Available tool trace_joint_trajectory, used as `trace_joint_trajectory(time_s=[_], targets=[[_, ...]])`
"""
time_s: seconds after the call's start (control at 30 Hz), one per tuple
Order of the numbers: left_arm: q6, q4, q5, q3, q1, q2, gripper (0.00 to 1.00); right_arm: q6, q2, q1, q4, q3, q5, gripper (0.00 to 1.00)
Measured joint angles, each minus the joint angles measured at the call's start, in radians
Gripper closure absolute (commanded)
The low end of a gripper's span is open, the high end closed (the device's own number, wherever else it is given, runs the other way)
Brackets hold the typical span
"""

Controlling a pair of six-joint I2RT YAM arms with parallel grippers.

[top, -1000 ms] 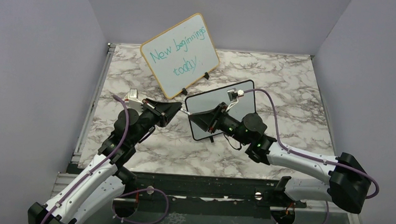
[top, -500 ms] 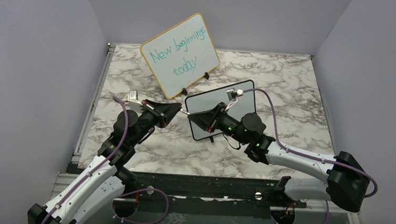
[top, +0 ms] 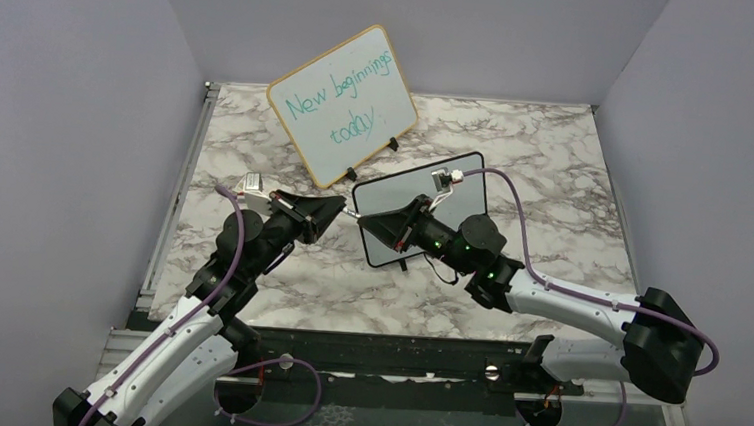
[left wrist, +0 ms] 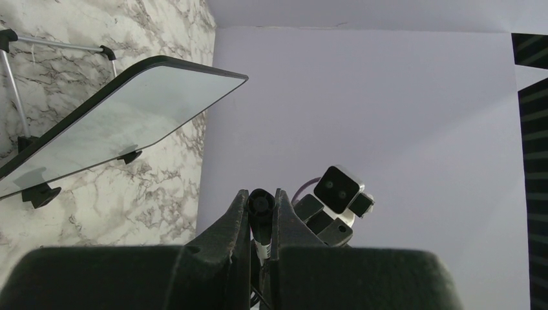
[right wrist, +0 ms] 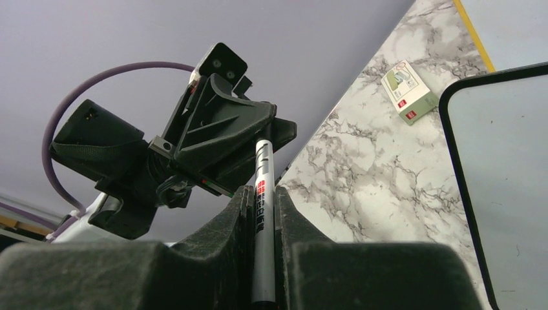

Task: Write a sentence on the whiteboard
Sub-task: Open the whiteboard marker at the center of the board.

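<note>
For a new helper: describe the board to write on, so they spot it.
On the marble table stand two boards. The whiteboard is the smaller one in front. It is black-framed and blank, unlike the wood-framed board with teal writing.

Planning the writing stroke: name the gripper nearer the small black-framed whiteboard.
Right. The right gripper overlaps the black-framed whiteboard's left part; the left gripper sits just off its left edge. Both pinch one white marker.
</note>
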Motion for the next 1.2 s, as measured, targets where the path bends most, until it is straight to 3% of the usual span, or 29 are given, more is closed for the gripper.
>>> trace_joint_trajectory(time_s=[0.1,0.9,1.2], targets=[[0.003,0.0,0.0,0.0,0.0,0.0,1.0,0.0,0.0,0.0,0.0,0.0,0.001,0.99],[-0.019,0.027,0.04,-0.022,-0.059,0.022,1.0,-0.019,-0.155,0.003,-0.02,-0.136,0.038,1.0],[-0.043,0.018,-0.268,-0.04,0.0,-0.042,1.0,-0.04,-0.276,-0.005,-0.04,-0.212,0.052,1.0]])
